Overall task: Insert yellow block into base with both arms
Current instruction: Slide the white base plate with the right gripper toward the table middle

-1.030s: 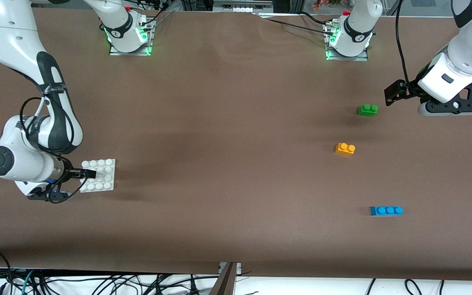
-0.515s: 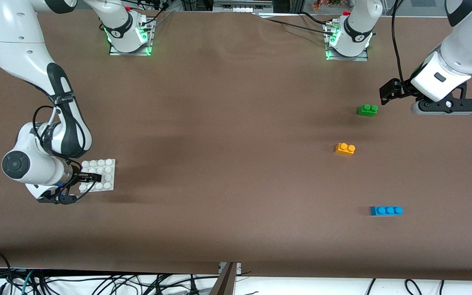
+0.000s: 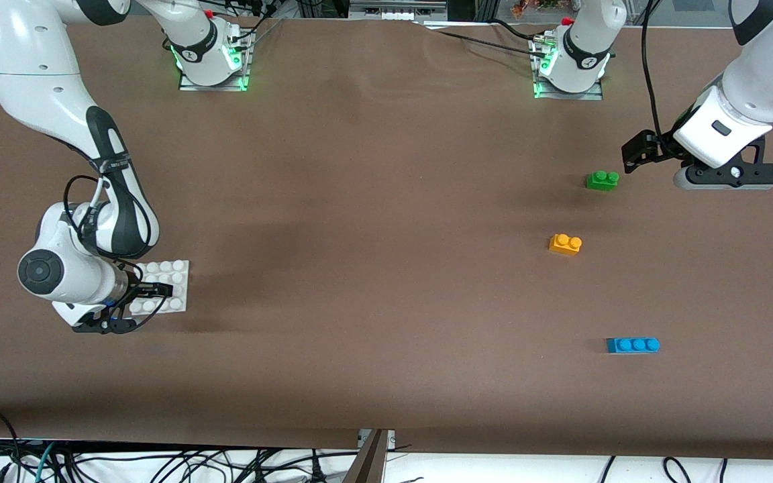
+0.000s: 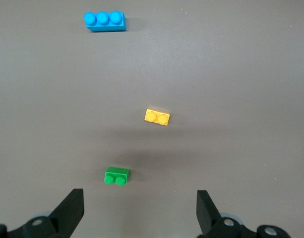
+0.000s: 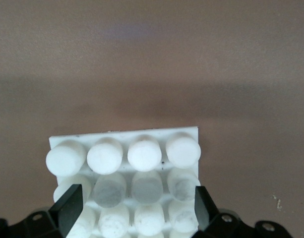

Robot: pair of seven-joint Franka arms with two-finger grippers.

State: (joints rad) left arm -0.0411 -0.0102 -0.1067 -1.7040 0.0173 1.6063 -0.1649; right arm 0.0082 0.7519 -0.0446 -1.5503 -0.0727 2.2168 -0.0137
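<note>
On the brown table (image 3: 373, 201), the right gripper (image 3: 151, 292) has slid further over the base (image 3: 175, 275), jaws spread around it. The left gripper (image 4: 139, 210), spread wide, hovers near the green brick (image 3: 602, 180), with the yellow block (image 3: 565, 244) at its seven o'clock, untouched.

You get even, diffuse overhead light on the brown table (image 3: 386, 282); no glare on its matte cloth; soft broad shadows smear across its middle, and a faint one trails from the base (image 3: 170, 287) toward 3 o'clock; green glow marks both arm mounts at 12 o'clock; the front view is sharp; in the right wrist view the nearest studs look soft and shaded.
</note>
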